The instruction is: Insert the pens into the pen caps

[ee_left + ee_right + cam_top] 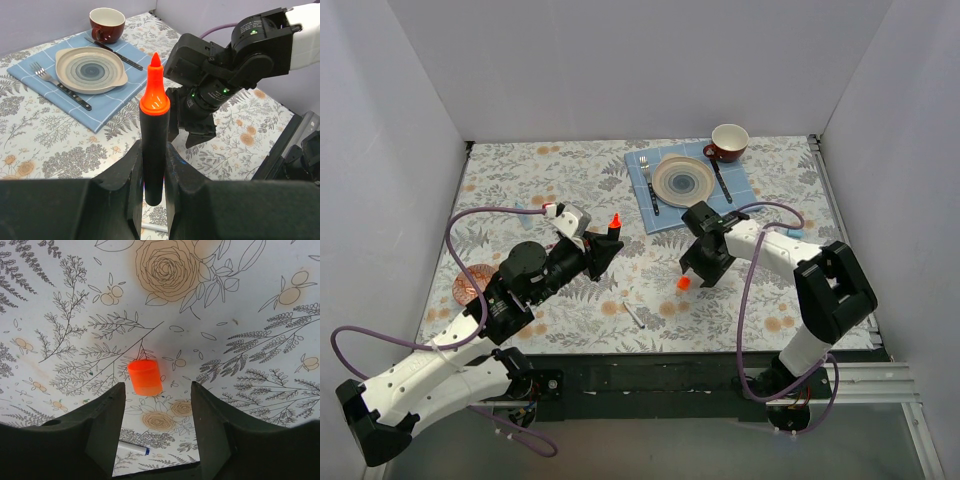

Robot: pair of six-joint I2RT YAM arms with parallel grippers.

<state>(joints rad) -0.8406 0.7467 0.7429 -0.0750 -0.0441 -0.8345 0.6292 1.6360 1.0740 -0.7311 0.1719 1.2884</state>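
My left gripper [604, 246] [152, 156] is shut on a short black marker [612, 231] [154, 145] and holds it upright, orange tip up. The bright orange pen cap [683, 283] [145, 376] stands on the floral tablecloth. My right gripper [697, 268] [157, 390] hovers just over the cap with its fingers spread; the cap sits just ahead of the left finger, untouched. In the left wrist view the right gripper [193, 136] hangs close behind the marker. A thin white-grey pen with a blue end [635, 315] [132, 447] lies on the cloth nearer the arm bases.
At the back lies a blue placemat [740, 182] [107, 104] with a plate [684, 181] [91, 70], a fork [648, 183] and a knife [721, 181]. A red cup [728, 142] [106, 24] stands on its back right corner. A brown disc [470, 284] lies at the left. Walls enclose three sides.
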